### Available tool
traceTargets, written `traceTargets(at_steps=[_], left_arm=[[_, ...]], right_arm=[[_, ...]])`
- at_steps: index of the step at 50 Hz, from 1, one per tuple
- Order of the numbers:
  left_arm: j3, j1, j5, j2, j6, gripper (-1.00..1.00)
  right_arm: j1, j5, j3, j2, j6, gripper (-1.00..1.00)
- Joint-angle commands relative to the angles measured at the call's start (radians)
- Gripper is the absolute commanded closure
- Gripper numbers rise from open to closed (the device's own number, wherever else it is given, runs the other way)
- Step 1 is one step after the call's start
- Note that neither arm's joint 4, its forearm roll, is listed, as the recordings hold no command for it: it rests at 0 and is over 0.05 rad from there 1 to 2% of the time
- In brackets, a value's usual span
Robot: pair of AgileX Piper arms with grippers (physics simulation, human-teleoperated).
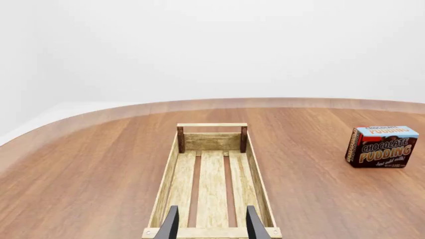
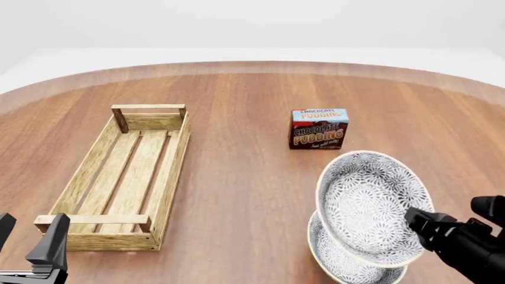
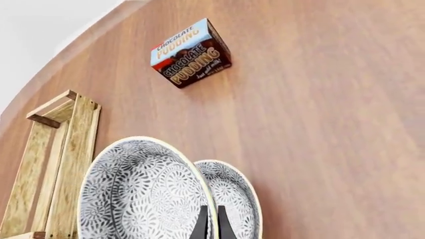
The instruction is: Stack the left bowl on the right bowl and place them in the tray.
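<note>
We're mid-stack: right gripper (image 3: 210,219) has its jaws pinched on the rim of the upper bowl (image 2: 371,207), tilted above the lower bowl (image 2: 339,260). Next we level and seat it. Left gripper (image 1: 211,223) is wide apart, holding nothing, tray (image 1: 166,184) just ahead of its jaws.

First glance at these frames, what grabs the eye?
The grey-and-white patterned bowl, tilted and pinched at its rim by the right claw, sits over a second matching bowl at the table's near right. On the left lies the long pale wooden slatted tray, nothing in it, with the left claw open at its near end. A small chocolate pudding box stands beyond the bowls.
</note>
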Motion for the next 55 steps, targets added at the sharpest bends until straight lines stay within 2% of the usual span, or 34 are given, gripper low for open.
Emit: traceTargets(at_steps=[1, 20, 55], left_arm=[[0.000, 0.000, 0.000, 0.000, 0.000, -1.00], [0.000, 0.000, 0.000, 0.000, 0.000, -1.00], [0.000, 0.000, 0.000, 0.000, 0.000, -1.00]], right_arm=[[-0.016, -0.088, 0.039, 0.061, -0.003, 1.00], [-0.027, -0.143, 0.072, 0.114, -0.018, 1.00], [-0.016, -0.227, 0.168, 0.127, 0.003, 1.00]])
